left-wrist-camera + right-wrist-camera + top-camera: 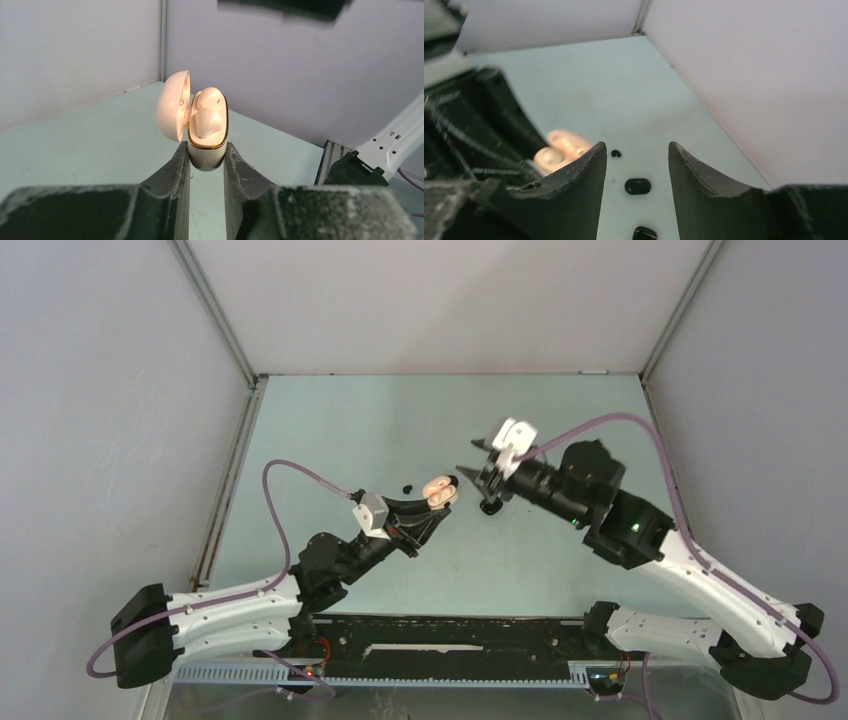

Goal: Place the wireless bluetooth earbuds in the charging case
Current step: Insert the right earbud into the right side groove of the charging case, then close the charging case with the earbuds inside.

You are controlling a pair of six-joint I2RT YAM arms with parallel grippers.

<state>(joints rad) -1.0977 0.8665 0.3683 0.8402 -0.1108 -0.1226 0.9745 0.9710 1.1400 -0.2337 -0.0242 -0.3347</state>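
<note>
Jaws of your left gripper (436, 506) are clamped on a pale pinkish, pebble-shaped plastic charging case (441, 490). The top view puts it near the middle of the pale green table (330, 420), lid open. Your right gripper (474, 485) sits just right of the case, tips pointing at it; contact can't be judged from here. A tiny black speck (408, 486) lies on the table just left of the case. A black oval lump (489, 506) lies below the right gripper.

Left wrist: both dark fingers (175, 170) press the lower body of the case from either side. It stands upright between them, gold-rimmed mouth toward the camera. Its rounded lid (172, 105) is swung open to the left. Two whitish earbuds (207, 120) sit in the mouth, one above the other — how deep, you can't tell.

Right wrist: jaws stand partly apart with nothing between them — only the table and dark pieces lying on it show in the gap. The case is a blurred peach shape just beyond the left-hand fingertip. The speck and the oval lump lie on the table past the tips. Another dark piece (644, 233) is cut off at the bottom edge.
</note>
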